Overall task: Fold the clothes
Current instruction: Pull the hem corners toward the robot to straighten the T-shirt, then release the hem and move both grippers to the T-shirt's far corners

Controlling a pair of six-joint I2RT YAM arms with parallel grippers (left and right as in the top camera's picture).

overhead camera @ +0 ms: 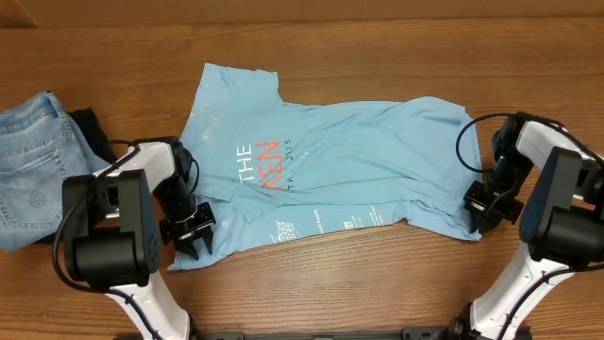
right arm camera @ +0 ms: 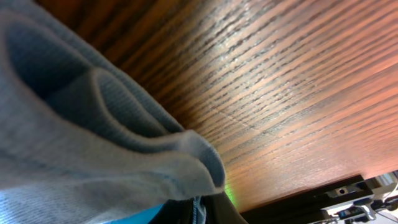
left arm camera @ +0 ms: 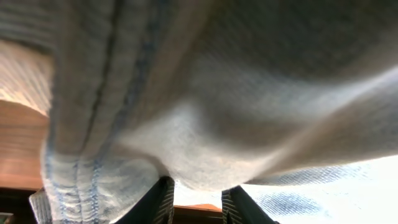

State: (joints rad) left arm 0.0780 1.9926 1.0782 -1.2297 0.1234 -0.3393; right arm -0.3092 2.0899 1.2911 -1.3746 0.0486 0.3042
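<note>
Only the right gripper [overhead camera: 478, 209] clamps the shirt [overhead camera: 359, 151].
Left jaws are part open at its 8 o'clock corner, right jaws closed on its 4 o'clock edge; it lies spread across the table [overhead camera: 377, 38], jeans [overhead camera: 28, 161] at 9 o'clock.

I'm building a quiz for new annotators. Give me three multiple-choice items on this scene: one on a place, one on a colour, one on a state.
1. Where do the jeans lie in the overhead view? A) left edge B) right edge C) top middle
2. What colours is the T-shirt chest lettering? A) black and green B) white and orange-red C) yellow only
3. How does the T-shirt lie? A) rolled up B) folded in half C) spread out, print up
Answers: 1 A: they sit at far left. 2 B: white "THE" beside orange-red letters. 3 C: sleeve, body and print all show.
</note>
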